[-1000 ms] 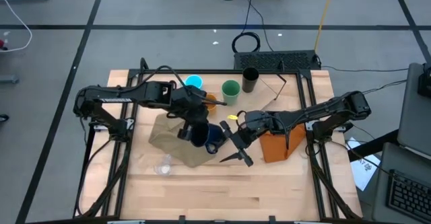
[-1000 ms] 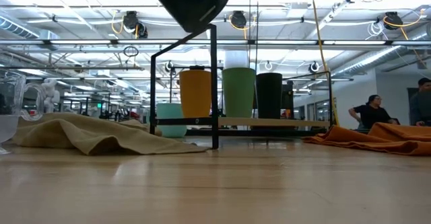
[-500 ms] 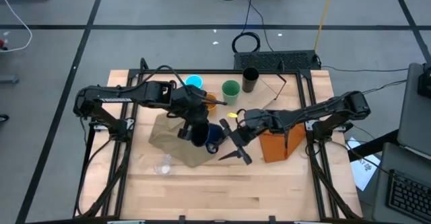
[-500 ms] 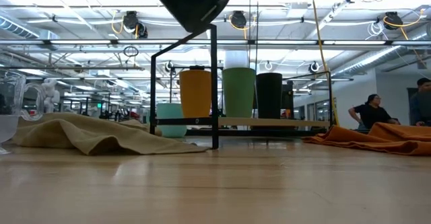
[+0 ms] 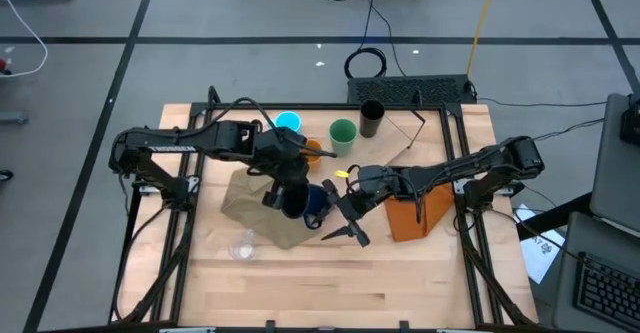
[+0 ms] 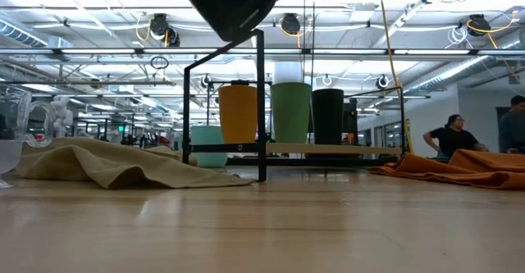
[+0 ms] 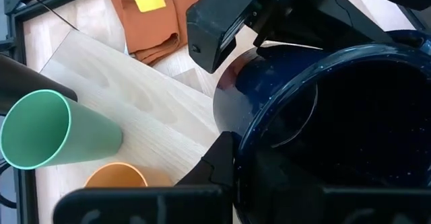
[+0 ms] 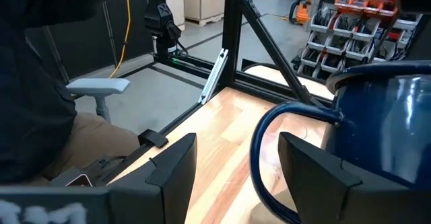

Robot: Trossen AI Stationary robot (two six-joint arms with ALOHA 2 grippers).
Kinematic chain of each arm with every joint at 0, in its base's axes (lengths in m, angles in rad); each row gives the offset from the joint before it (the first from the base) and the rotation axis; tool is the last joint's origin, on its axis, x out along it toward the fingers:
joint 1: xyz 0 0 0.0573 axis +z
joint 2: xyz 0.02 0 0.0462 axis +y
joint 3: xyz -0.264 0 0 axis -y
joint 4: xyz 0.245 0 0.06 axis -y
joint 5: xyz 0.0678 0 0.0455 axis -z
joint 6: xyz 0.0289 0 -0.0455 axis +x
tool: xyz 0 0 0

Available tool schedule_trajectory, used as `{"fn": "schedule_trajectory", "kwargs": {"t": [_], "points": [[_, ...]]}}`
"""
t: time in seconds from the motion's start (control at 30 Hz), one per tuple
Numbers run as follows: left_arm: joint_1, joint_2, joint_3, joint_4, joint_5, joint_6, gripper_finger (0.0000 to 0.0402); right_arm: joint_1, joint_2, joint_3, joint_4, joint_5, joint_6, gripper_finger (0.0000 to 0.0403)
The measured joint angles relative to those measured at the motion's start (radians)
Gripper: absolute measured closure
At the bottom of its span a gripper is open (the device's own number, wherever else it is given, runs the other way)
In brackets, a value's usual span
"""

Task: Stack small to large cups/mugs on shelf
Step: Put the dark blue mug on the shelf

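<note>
My left gripper [image 5: 288, 188] is shut on the dark navy mug [image 5: 312, 201] and holds it high over the olive cloth [image 5: 245, 211]; the low view shows the mug's base [image 6: 234, 2] up top. My right gripper [image 8: 236, 173] is open, one finger on either side of the mug's handle [image 8: 266, 143]; I cannot tell whether they touch it. The orange cup [image 6: 238, 113], green cup [image 6: 290, 111] and black tumbler [image 6: 327, 116] stand upright in a row on the shelf [image 6: 361, 148]. The cyan mug [image 5: 288, 123] stands by the shelf's far left. The tiny clear cup [image 5: 240, 245] rests on the table. My left gripper holds the navy mug by its rim wall [image 7: 237, 140], opposite the handle. One finger [image 7: 219, 167] lies against the outside of the wall; the other is lost in the dark inside. The fingers slant down from the table's left. The mug hangs lifted clear, tilted.
An orange folded cloth [image 5: 415, 213] lies right of the grippers under my right arm. The shelf's thin black frame [image 6: 261, 101] rises at its near end. People sit in the room beyond the table [image 6: 447, 138]. Bare wood lies toward the near edge [image 5: 330, 283].
</note>
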Motion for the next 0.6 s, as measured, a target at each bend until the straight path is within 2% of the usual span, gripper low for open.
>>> {"fn": "schedule_trajectory", "kwargs": {"t": [0.27,0.6], "points": [[-0.003,0.000,0.065,-0.043,-0.026,0.016,0.0387,0.008,-0.001,0.000,0.045,0.003,0.019,0.0202],[-0.004,0.000,0.069,-0.030,-0.025,0.024,0.0387,0.002,0.000,0.000,0.069,0.001,0.011,0.0203]]}}
